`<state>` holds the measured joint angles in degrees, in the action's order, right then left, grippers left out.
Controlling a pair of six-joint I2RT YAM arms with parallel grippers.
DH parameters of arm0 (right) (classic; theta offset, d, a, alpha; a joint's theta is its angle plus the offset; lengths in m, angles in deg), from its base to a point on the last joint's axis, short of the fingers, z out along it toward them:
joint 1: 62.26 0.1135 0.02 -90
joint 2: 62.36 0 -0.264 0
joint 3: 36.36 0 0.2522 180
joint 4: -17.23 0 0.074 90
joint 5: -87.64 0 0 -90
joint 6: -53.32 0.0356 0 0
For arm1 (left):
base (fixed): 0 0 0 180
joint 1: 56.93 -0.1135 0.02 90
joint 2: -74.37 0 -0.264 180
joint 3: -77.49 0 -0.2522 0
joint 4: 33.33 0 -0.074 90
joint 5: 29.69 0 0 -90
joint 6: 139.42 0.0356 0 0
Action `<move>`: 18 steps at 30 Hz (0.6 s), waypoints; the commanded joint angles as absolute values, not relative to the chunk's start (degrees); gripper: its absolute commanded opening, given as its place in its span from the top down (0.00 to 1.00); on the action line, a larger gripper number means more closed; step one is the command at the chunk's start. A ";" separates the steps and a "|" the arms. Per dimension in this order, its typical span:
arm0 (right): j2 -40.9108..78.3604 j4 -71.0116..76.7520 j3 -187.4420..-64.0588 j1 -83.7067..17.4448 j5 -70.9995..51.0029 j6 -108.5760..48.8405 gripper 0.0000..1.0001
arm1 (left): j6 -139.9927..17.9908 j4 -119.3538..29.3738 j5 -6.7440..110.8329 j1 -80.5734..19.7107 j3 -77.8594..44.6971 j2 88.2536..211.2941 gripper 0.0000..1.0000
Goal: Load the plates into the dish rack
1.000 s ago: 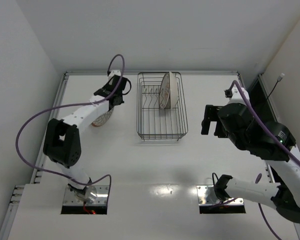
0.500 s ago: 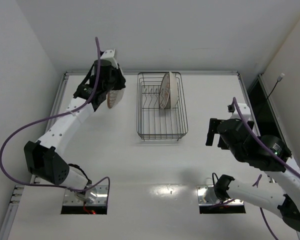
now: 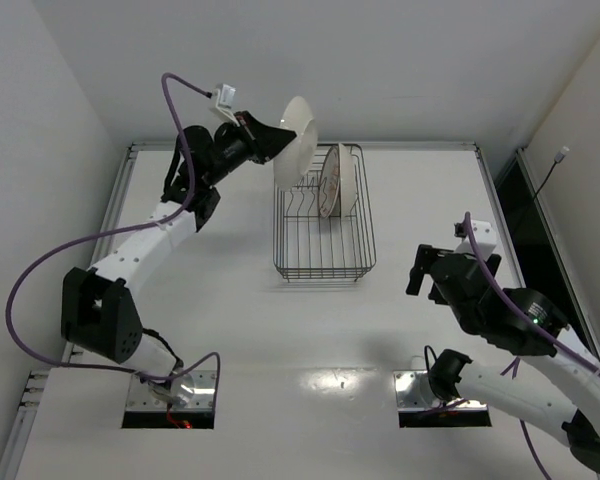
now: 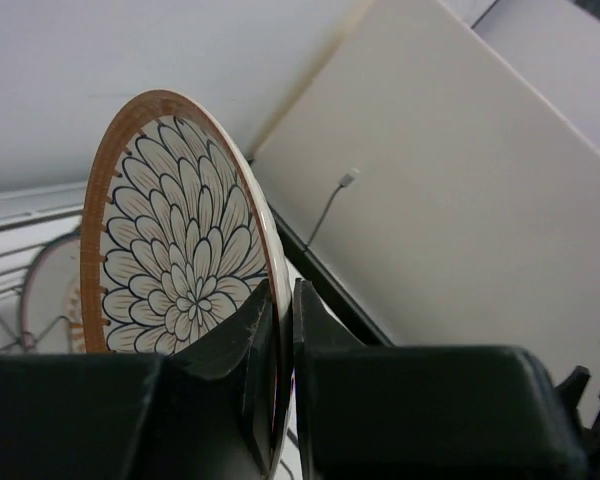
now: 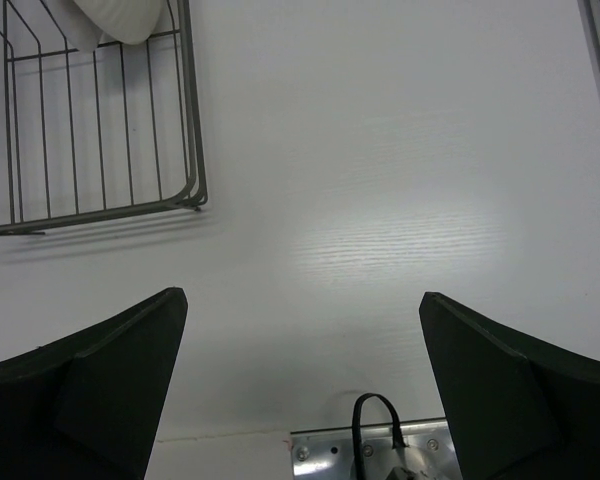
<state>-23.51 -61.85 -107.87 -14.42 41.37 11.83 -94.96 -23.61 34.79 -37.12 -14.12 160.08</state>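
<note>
Held plate (image 3: 298, 138): on edge, high over the far left corner of the dish rack (image 3: 325, 277).
Free prongs: just below and right of it, left of the racked plates (image 3: 334, 180).
My left gripper (image 3: 276, 140): pinching its rim.
My right gripper (image 3: 420, 268): spread, empty, near right, well apart.

A white table (image 3: 230, 300) is enclosed by white walls (image 3: 380, 60). A dark panel (image 3: 513, 195) and a thin cable (image 3: 553, 170) are noted along its right edge.

plate (image 3: 298, 142) above dish rack (image 3: 324, 255), plates (image 3: 334, 182) inside
</note>
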 commanded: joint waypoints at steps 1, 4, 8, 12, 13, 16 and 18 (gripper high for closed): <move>-22.81 -58.84 -107.68 -14.01 43.61 12.71 0.00 | -104.78 3.43 30.77 -37.95 -16.14 161.46 1.00; -22.81 -58.33 -107.68 -14.01 43.09 12.10 0.00 | -108.65 9.57 32.70 -37.95 -19.30 163.04 1.00; -23.33 -58.32 -107.68 -14.01 42.56 12.10 0.00 | -109.80 12.23 35.52 -37.95 -21.42 164.98 1.00; -23.33 -57.27 -107.16 -14.01 42.55 11.57 0.00 | -110.32 14.86 38.33 -37.34 -23.01 166.12 1.00; -23.33 -57.27 -107.16 -14.01 42.55 11.57 0.00 | -110.33 15.39 39.38 -37.33 -23.53 166.82 1.00; -23.33 -55.95 -105.85 -14.01 42.55 11.57 0.00 | -110.33 15.40 41.58 -36.02 -24.85 167.36 1.00; -23.33 -54.72 -105.31 -14.01 41.94 11.57 0.00 | -110.33 15.40 43.86 -35.32 -25.56 167.88 1.00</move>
<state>-23.16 -58.09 -106.23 -14.38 41.56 11.52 -108.77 -0.02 39.29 -36.57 -26.60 169.24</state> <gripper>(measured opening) 1.001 0.052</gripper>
